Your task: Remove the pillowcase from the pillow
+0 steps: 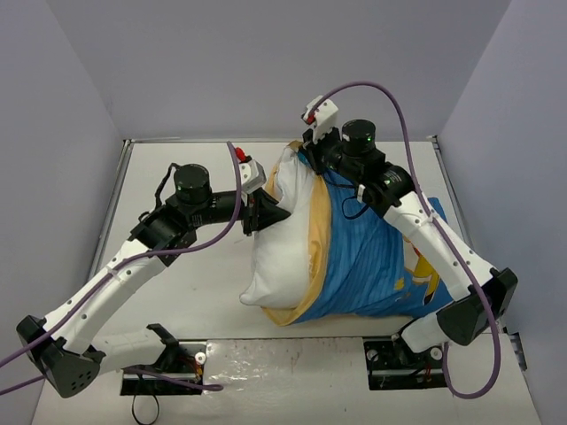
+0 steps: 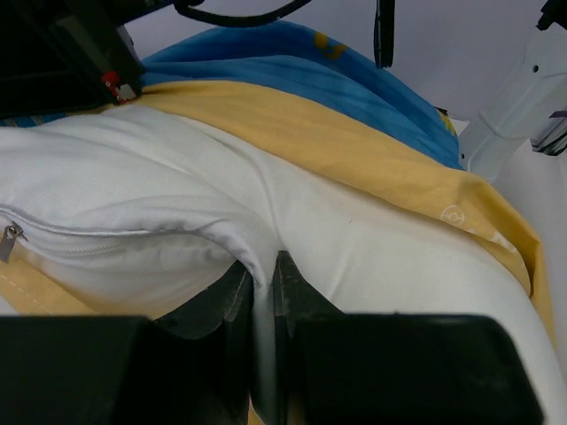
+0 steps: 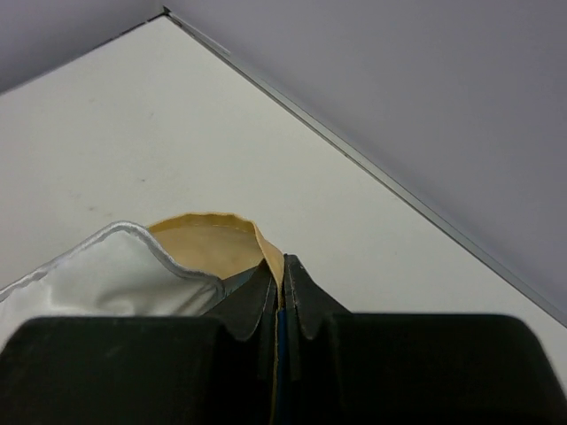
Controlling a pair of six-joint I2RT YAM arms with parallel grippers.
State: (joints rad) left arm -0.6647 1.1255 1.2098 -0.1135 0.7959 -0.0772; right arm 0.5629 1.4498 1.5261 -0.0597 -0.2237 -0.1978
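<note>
The white pillow (image 1: 282,252) lies mid-table with its left half bare. The blue pinstriped pillowcase (image 1: 376,261) covers its right half, and the mustard inner side shows along the open edge. My left gripper (image 1: 282,213) is shut on a fold of the pillow's white fabric (image 2: 264,266), near the pillow's zip (image 2: 11,241). At the far corner my right gripper (image 1: 303,152) is shut on the pillowcase edge (image 3: 283,266), with yellow and blue cloth between the jaws. Beside that edge the pillow's corner (image 3: 106,274) pokes out.
The white table (image 1: 190,301) is boxed in by grey walls, with a raised rim (image 3: 381,177) along the far edge just behind the right gripper. Purple cables loop over both arms. The arm bases (image 1: 164,367) stand at the near edge.
</note>
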